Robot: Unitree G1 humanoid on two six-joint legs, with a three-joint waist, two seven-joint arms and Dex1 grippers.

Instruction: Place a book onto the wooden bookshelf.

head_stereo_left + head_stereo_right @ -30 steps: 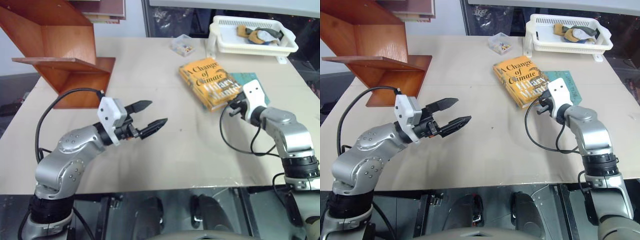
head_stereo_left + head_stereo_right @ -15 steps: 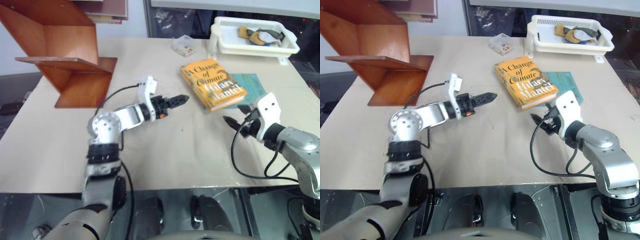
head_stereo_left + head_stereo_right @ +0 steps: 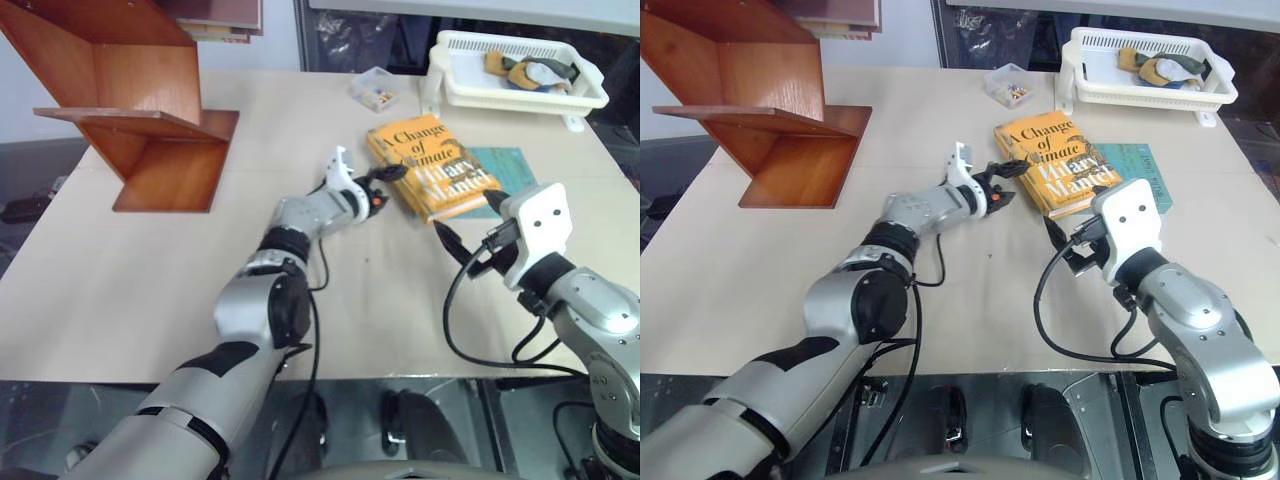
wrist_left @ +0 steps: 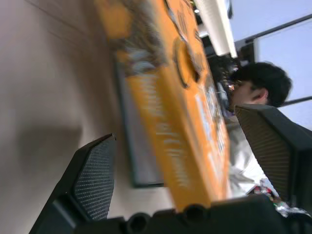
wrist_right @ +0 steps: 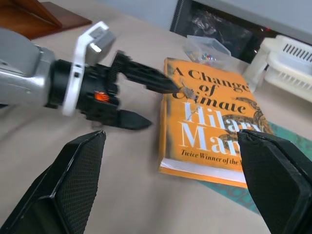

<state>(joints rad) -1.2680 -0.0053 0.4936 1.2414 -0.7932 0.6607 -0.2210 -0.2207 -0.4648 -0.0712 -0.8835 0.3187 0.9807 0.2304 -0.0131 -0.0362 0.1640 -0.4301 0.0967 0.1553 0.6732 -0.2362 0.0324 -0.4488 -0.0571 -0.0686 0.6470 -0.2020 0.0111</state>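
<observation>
The book (image 3: pixel 1055 163) is lying unlifted, well apart from the wooden bookshelf (image 3: pixel 760 110); left gripper (image 3: pixel 1002 183) fingers are straddling its edge wide, right gripper (image 3: pixel 1060 243) fingers gaping empty.

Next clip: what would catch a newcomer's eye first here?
The orange book lying on a thin teal book mid-table, with the left pincer open at its near-left edge, one finger over the cover. The right pincer hangs open just short of it, and the wooden bookshelf stands at the far left.
</observation>
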